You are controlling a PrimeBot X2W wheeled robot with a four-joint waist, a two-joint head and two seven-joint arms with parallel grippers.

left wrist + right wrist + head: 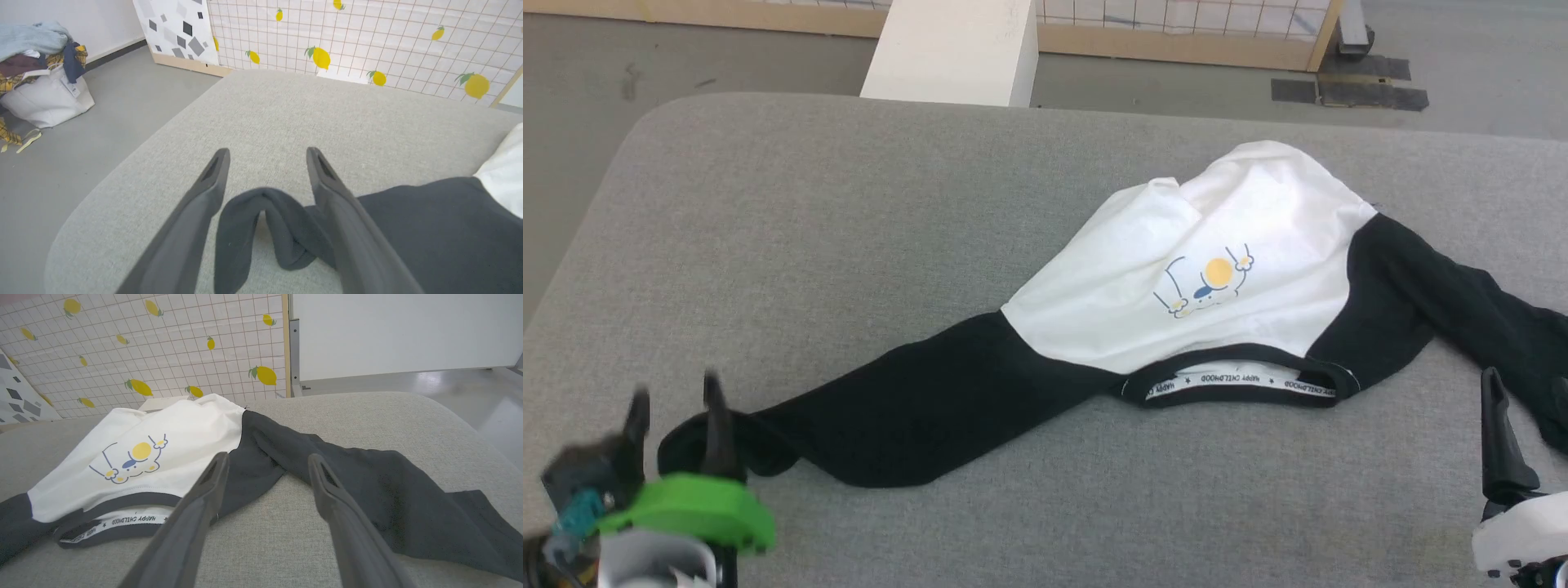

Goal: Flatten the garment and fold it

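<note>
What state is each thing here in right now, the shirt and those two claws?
garment: lying crumpled on the grey table, sleeves spread out, not yet folded.
left gripper: open, holding nothing, raised above the sleeve cuff.
right gripper: open, holding nothing.
laundry bag: heaped full with clothes.

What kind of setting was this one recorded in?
Probably a staged robot-testing room rather than a home: a grey padded table, a lemon-print grid partition, and a bag heaped with clothes on the grey floor.
</note>
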